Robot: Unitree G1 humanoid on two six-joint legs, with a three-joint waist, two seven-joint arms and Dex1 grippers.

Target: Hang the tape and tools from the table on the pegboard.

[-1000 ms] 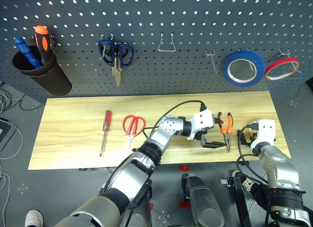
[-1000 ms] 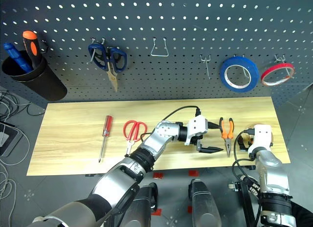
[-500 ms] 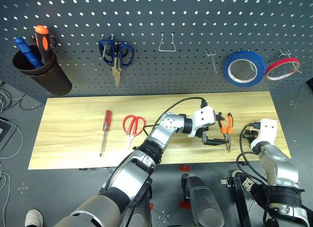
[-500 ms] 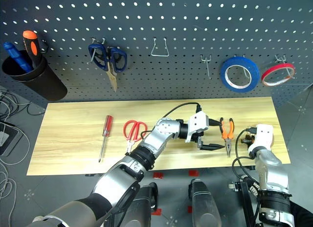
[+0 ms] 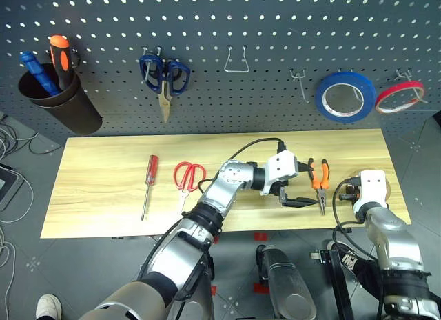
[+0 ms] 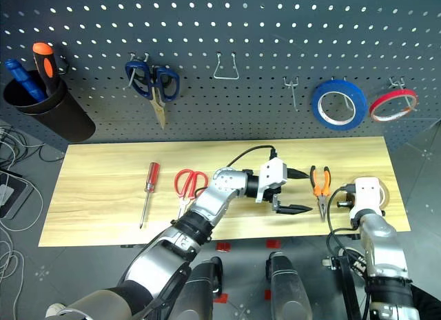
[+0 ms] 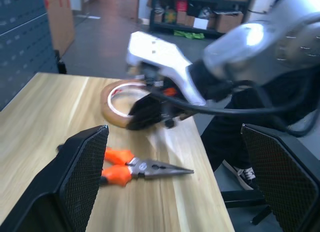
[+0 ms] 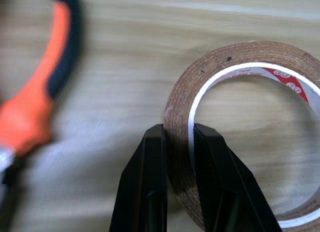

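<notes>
Cup (image 5: 58, 103) with two screwdrivers sits on the pegboard (image 5: 275, 30), far left of both claws. Blue scissors (image 5: 164, 78) hang up and left of the left claw. An empty wire hook (image 5: 236, 60) hangs above it.

On the table (image 5: 96, 189): red screwdriver (image 5: 147, 184), then red scissors (image 5: 187, 178), both well left of the left claw, untouched.

Left claw (image 5: 295, 194): reaches across toward the right, fingers wide apart, holding nothing. Left wrist view shows both pads (image 7: 82, 177) spread with the pliers lying between them further out, no contact.

Pliers (image 5: 319, 180): flat on the table, just right of the left claw, between the two claws, handles toward the pegboard, tip toward the front edge.

Right claw (image 8: 176, 142): fingers clamped on the wall of the tape (image 8: 240, 122), one finger inside the ring, one outside. Tape is near the table's right end, right of the pliers; can't tell if it's off the wood.

Blue roll (image 5: 345, 96) and thin red roll (image 5: 400, 96) hang on pegs above the right claw.
</notes>
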